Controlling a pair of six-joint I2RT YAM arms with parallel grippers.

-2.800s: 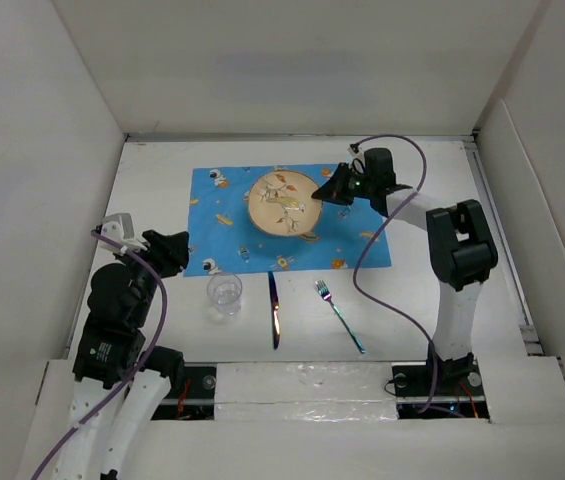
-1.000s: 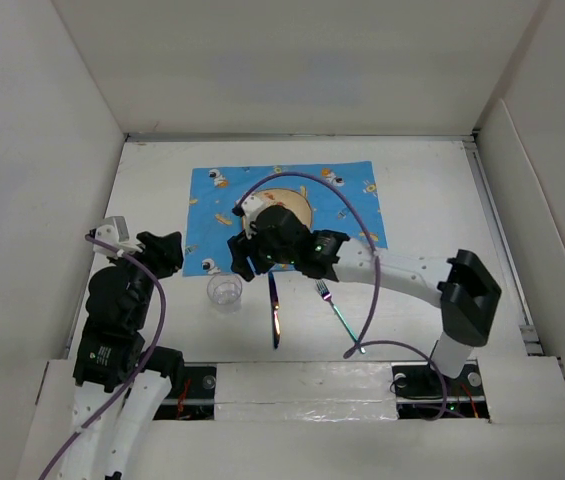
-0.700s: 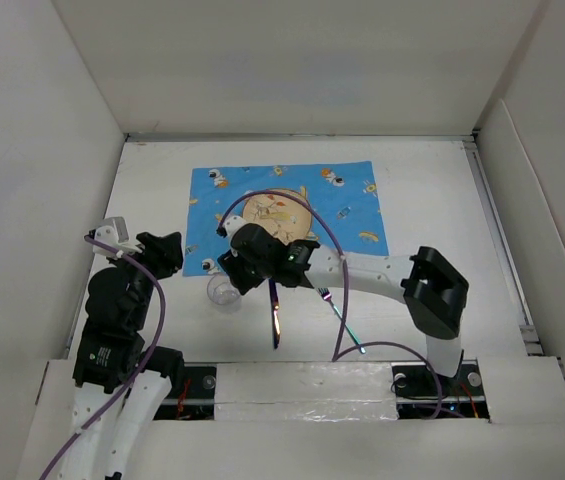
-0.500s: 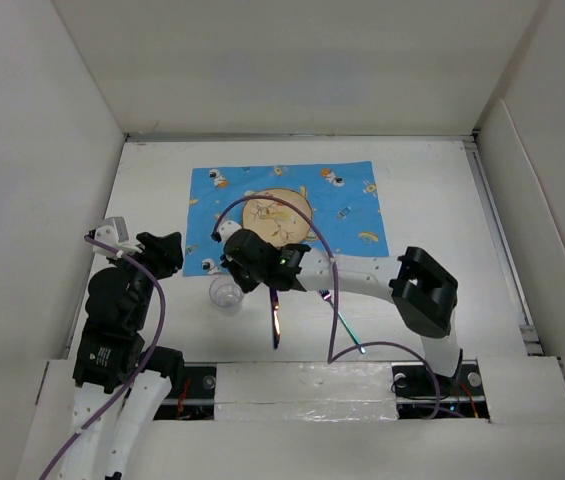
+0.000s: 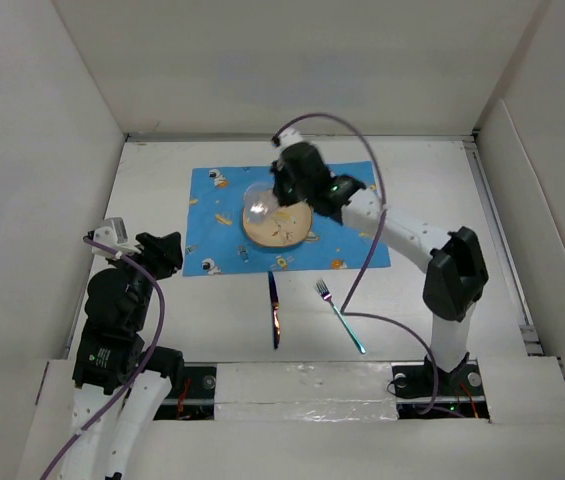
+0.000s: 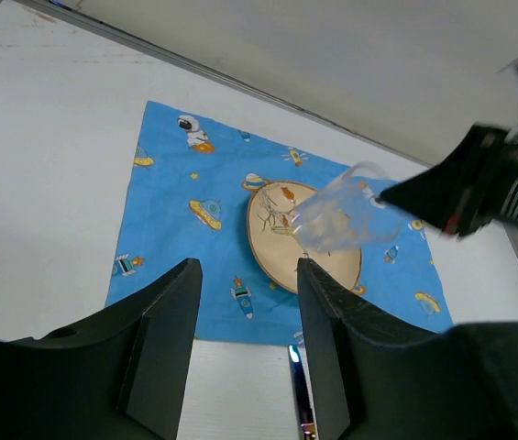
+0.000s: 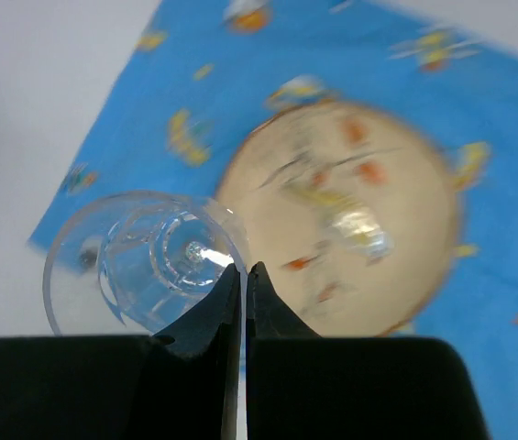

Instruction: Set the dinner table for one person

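Two arms share your dinner table (image 5: 142, 190), the white top with white walls around it. On your left, the left gripper (image 6: 245, 367) hangs with its jaws apart and nothing between them, short of the blue placemat (image 5: 217, 215). Above the placemat's plate (image 5: 284, 228), the right gripper (image 7: 243, 293) pinches the rim of a clear glass (image 5: 259, 207), held tipped. Nearer you, on bare tabletop, lie the knife (image 5: 275, 310), then the fork (image 5: 340, 316).
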